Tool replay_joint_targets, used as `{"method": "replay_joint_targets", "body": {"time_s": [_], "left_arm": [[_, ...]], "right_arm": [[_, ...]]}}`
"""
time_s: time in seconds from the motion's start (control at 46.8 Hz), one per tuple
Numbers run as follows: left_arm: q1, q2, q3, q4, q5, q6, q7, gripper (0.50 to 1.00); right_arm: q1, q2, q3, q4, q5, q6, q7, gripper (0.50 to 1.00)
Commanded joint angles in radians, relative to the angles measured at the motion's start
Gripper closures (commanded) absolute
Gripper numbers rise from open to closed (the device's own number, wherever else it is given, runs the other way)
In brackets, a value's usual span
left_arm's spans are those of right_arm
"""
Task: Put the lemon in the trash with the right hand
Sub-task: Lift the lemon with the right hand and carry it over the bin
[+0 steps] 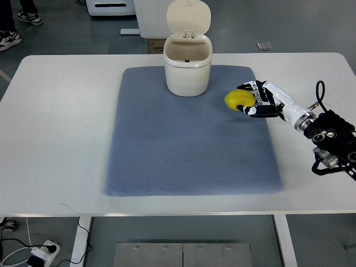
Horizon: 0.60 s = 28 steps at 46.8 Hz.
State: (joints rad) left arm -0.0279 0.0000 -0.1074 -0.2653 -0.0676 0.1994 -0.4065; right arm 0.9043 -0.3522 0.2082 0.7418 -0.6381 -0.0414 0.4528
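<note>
Fingers (248,87) of the right hand (261,100) curl around the lemon (239,100), one black-tipped set arching over its far side and another closing under its near side, so the fruit sits clasped at the very front of the hand with most of its yellow skin showing toward the left. Whether it is lifted clear of the blue-grey mat (189,150) or resting on it cannot be told from this steep view. Its long axis runs roughly left to right, in line with the forearm that comes in from the right edge. From the fingers, the white trash bin (188,72) stands near, ahead and up to the left, its hinged lid (189,18) tipped back and the mouth open and unobstructed. That is the relation the move turns on: the lemon must travel left and away from the robot, and rise above the bin's rim, before the grip loosens. Between fingers and bin the mat is bare, so the path looks free; the near rim of the bin is the one edge to clear. No left arm shows anywhere on the white worktop (61,133).
</note>
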Motion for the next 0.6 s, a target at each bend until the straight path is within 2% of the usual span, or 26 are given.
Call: {"method": "replay_joint_targets", "body": {"time_s": [0.0,0.406,0.577], "left_arm": [[0.000,0.000,0.000,0.000,0.000,0.000,0.000,0.500],[0.000,0.000,0.000,0.000,0.000,0.000,0.000,0.500],[-0.001,0.000,0.000,0.000,0.000,0.000,0.000,0.500]], "right_arm": [[0.033,-0.002,0.004,0.001,0.001,-0.002,-0.031,1.000],[0.206,0.002,0.017,0.004,0.006,-0.037,-0.192,1.000],[0.283,0.052,0.008,0.001,0.005,-0.071,-0.249,1.000]]}}
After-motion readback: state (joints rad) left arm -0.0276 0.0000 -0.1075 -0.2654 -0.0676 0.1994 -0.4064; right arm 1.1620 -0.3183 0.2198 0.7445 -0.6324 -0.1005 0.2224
